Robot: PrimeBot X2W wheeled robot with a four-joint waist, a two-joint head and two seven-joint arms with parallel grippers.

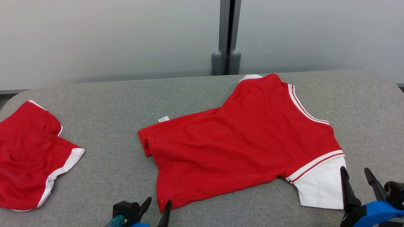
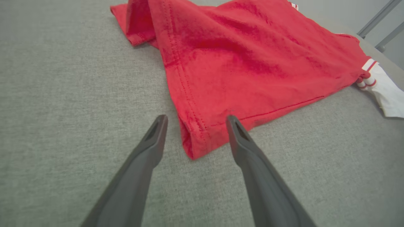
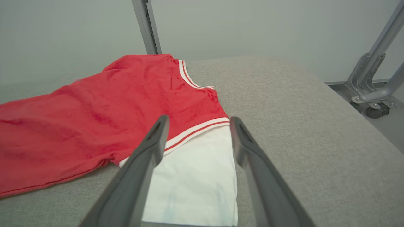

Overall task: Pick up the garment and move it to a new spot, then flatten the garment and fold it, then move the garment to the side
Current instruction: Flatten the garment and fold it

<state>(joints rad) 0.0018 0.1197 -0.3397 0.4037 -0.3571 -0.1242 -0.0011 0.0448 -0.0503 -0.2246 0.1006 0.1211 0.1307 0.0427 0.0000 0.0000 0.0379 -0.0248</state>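
Jaws wide, left end effector (image 2: 195, 117) faces the garment's (image 1: 246, 142) hem corner, right end effector (image 3: 199, 119) its sleeve (image 3: 195, 176).

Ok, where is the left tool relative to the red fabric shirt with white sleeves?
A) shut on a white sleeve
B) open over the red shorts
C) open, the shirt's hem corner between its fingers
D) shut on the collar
C: in the left wrist view the left tool stands open, with the near hem corner of the red fabric shirt lying between its two fingers.

Right hand (image 3: 199, 119) fingers apart, framing white sleeve (image 3: 195, 176) of garment (image 3: 110, 107).
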